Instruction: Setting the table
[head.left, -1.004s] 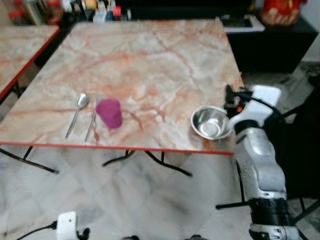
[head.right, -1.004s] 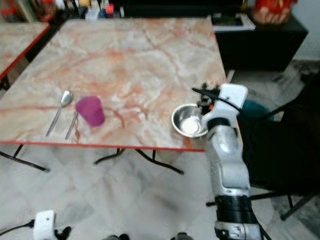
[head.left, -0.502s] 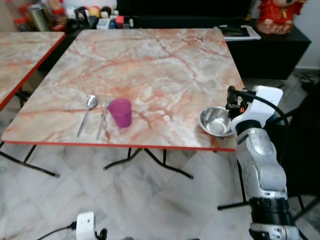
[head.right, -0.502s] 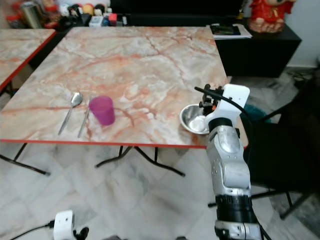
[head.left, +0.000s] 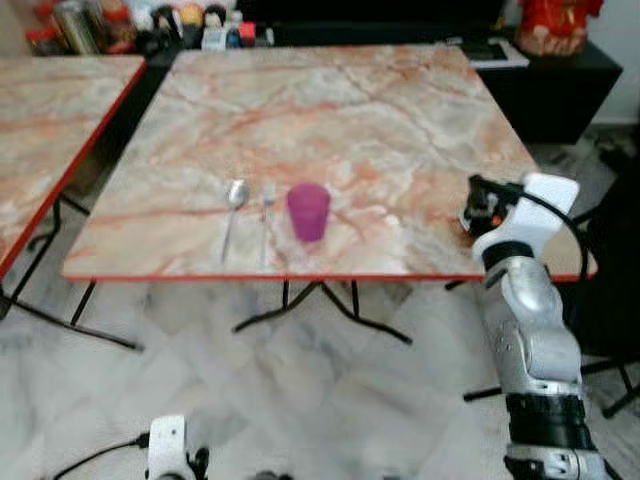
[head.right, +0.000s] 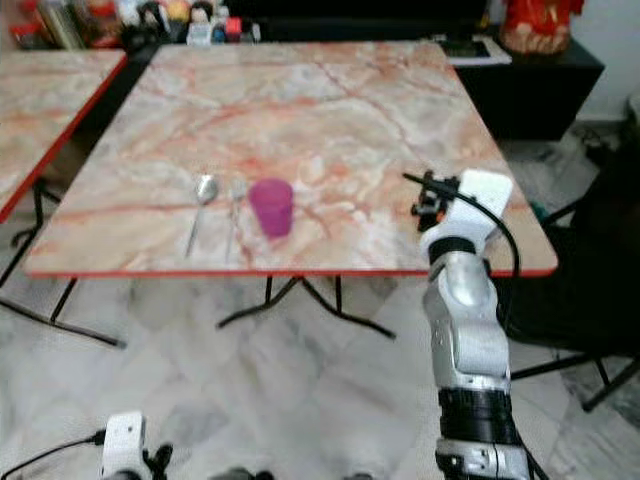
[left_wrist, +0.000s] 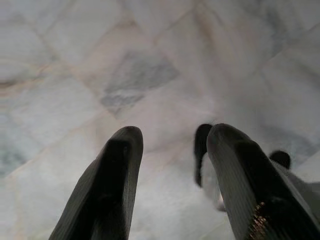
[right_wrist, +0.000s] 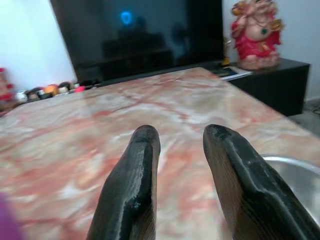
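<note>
Right gripper (right_wrist: 175, 165) hovering open-fingered over the marble table (head.left: 400, 110) beside the steel bowl (right_wrist: 295, 172), purple cup (head.left: 308, 211) near the front edge (spoon (head.left: 233, 200) and fork (head.left: 267, 205) just left), left gripper (left_wrist: 170, 180) open above floor.

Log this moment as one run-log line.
right gripper: open, over table edge beside steel bowl | left gripper: open, idle above floor | purple cup, fork, spoon placed

Marble table (head.left: 380, 110), red edging, grey tiled floor (head.left: 330, 400), black cabinet (head.left: 560, 90)
</note>
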